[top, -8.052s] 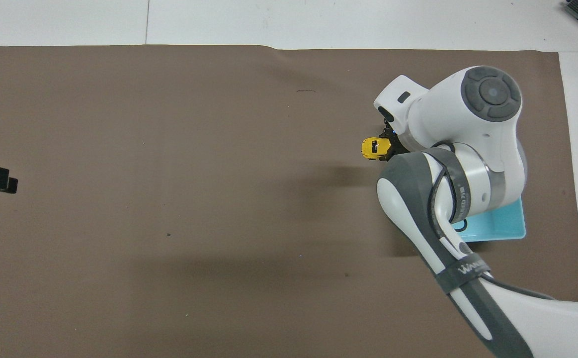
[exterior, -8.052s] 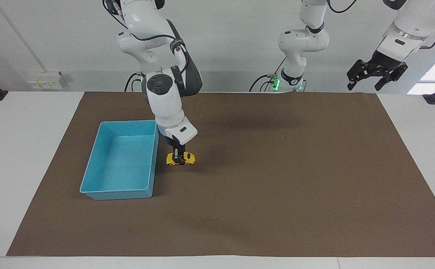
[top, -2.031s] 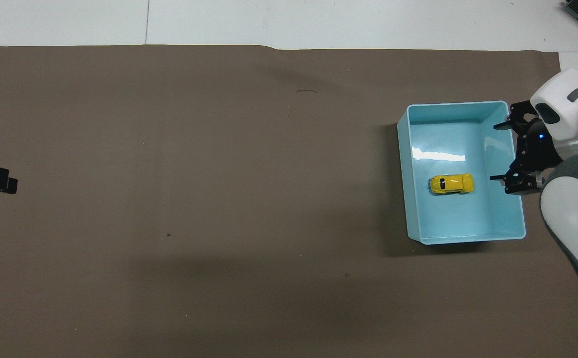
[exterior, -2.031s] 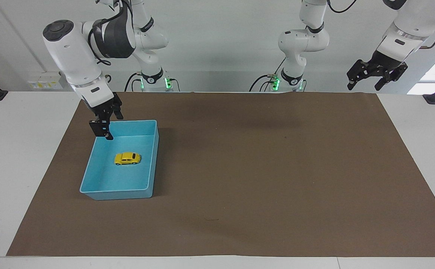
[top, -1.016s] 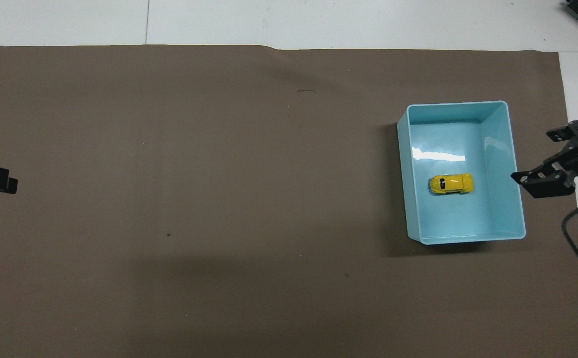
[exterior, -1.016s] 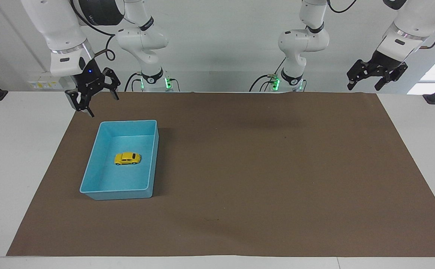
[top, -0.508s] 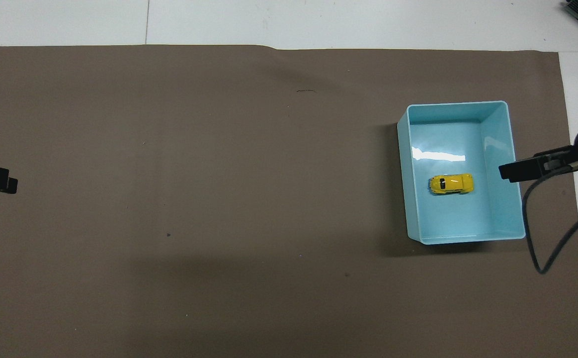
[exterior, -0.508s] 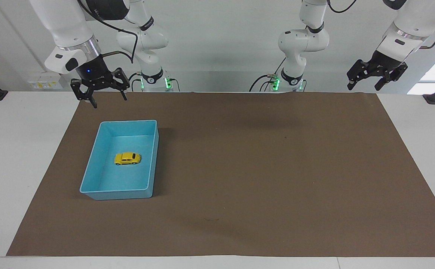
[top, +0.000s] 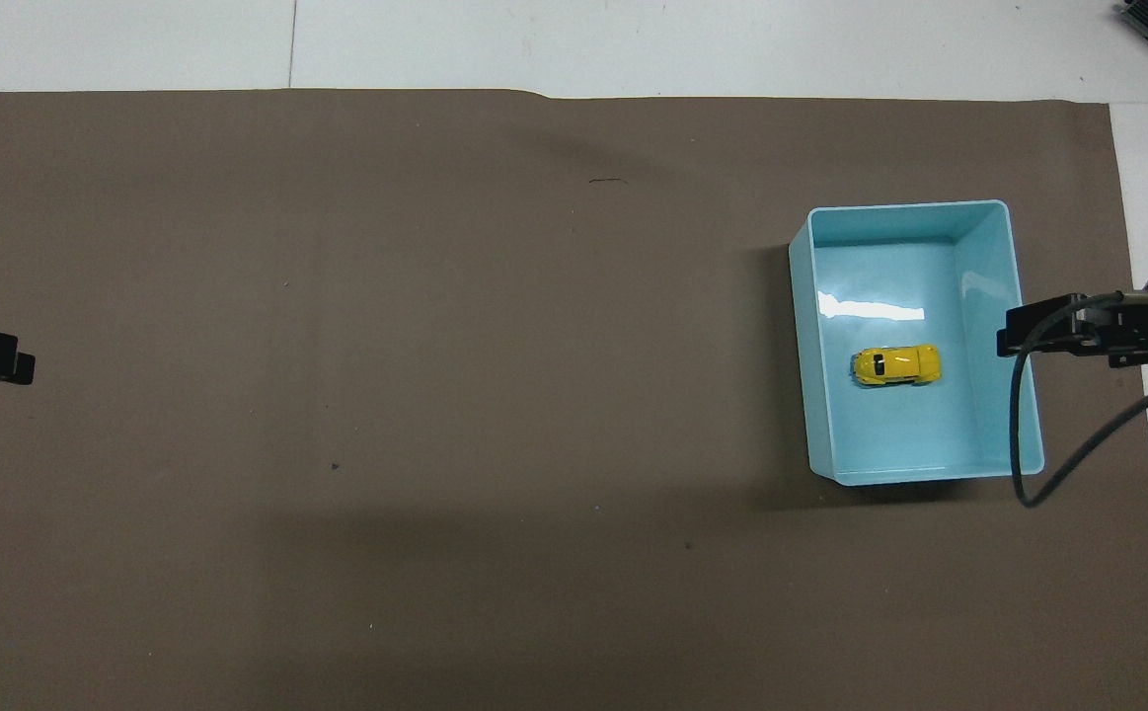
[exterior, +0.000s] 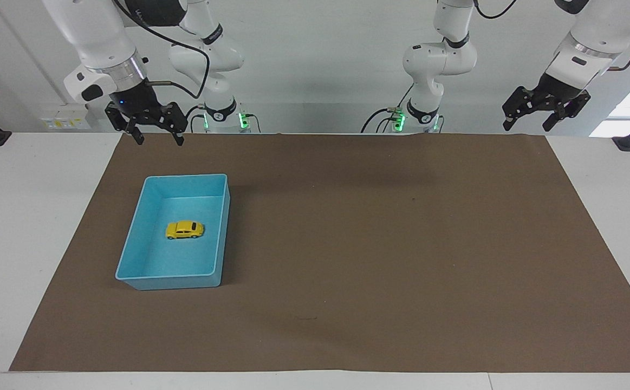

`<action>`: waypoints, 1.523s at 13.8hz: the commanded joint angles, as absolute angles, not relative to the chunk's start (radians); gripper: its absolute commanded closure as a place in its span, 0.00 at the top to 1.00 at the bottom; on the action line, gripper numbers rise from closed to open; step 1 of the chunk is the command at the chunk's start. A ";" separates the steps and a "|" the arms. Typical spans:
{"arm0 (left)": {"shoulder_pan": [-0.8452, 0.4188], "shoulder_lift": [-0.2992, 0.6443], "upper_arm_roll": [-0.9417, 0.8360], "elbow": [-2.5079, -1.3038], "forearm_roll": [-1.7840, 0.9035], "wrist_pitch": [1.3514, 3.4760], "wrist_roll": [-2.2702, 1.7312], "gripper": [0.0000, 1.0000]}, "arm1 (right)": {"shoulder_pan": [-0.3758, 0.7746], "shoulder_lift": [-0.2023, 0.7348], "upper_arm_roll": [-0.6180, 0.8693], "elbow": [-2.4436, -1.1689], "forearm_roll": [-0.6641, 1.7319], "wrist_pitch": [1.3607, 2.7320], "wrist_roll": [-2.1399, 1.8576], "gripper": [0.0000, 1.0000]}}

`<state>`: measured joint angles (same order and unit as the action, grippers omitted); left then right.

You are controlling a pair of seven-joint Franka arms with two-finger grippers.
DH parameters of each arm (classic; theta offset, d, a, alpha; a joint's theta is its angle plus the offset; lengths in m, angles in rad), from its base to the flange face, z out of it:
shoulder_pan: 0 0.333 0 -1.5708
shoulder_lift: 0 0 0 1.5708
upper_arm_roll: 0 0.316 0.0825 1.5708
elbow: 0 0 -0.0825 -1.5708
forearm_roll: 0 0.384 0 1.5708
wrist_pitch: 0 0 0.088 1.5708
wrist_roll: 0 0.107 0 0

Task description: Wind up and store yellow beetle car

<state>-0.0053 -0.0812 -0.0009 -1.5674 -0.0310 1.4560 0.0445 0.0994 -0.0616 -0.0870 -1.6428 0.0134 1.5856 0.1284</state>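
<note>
We note yellow beetle car (exterior: 184, 229) lies crosswise in blue tray (exterior: 130, 254), right tool (exterior: 153, 131) nearer, raised over the counter's robot-side edge, fingers apart, empty; left tool (exterior: 545, 111) apart, waits.

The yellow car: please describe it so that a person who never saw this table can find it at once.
On the brown mat, toward the right arm's end of the table, stands a light blue tray. The yellow beetle car sits on its wheels near the tray's middle, the only thing inside and the only bright yellow thing.

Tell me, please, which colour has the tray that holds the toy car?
The tray is light blue, clearest in the overhead view; the yellow beetle car sits inside it.
</note>
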 commanded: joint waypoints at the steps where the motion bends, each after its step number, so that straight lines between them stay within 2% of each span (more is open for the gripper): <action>1: 0.003 -0.091 -0.005 -1.575 -0.015 1.447 0.055 1.00 | 0.097 -0.060 -0.081 -1.608 -0.015 1.562 0.149 1.00; 21: 0.003 -0.091 -0.005 -1.575 -0.015 1.447 0.055 1.00 | 0.084 -0.063 -0.083 -1.621 0.006 1.589 0.022 1.00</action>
